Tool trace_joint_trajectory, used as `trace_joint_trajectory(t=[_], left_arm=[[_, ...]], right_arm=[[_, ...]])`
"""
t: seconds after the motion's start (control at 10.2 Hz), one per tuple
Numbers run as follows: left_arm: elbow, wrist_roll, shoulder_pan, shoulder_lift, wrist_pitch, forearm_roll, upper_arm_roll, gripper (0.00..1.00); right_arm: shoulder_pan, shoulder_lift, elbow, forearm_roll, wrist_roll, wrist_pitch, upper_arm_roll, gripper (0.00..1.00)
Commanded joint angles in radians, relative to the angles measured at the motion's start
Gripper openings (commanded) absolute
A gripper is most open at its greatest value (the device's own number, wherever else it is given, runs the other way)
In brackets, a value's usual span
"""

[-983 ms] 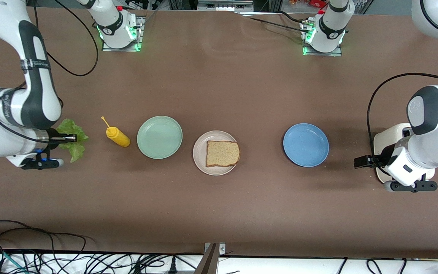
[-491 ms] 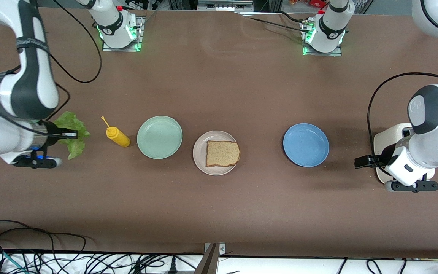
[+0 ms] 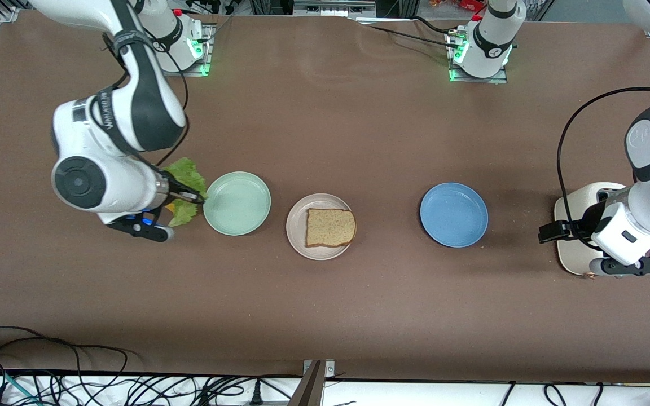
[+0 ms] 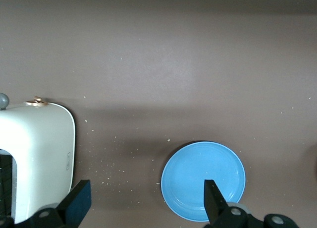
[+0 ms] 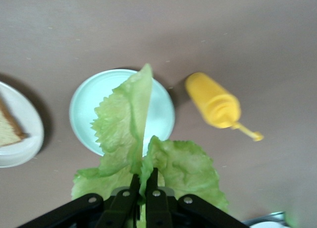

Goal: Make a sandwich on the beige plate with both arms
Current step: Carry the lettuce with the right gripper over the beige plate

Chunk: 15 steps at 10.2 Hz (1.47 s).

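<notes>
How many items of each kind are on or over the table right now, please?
Plates: 3: mint green plate, beige plate, blue plate
Bread slices: 1
Lettuce leaves: 1, held by the right gripper
Mustard bottles: 1
Toasters: 1
Total: 7

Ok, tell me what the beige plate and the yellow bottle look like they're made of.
Beige plate: probably matte plastic or glazed ceramic; its even pale surface shows no sharp glare.
Yellow bottle: likely soft squeeze plastic, judging by its smooth, uniform colour, rounded body and thin moulded nozzle. The look alone settles neither.
</notes>
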Motion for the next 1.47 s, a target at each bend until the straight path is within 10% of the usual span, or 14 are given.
trace_joint_trajectory(t=[0.0, 0.59, 1.38], left_arm=[[-0.004, -0.001, 0.005, -0.013, -0.018, 0.029, -0.012, 1.0], [0.001, 0.001, 0.013, -0.016, -0.02, 0.032, -0.007, 1.0], [0.004, 0.007, 0.015, -0.028, -0.021, 0.034, -0.007, 1.0]], right_arm=[[0.072, 0.051, 0.037, 0.058, 0.158, 0.074, -0.008, 0.0], [0.135, 0.111, 0.039, 0.175, 0.378, 0.306, -0.008, 0.0], [0.209, 0.177, 0.037, 0.074, 0.371, 0.619, -0.009, 0.0]])
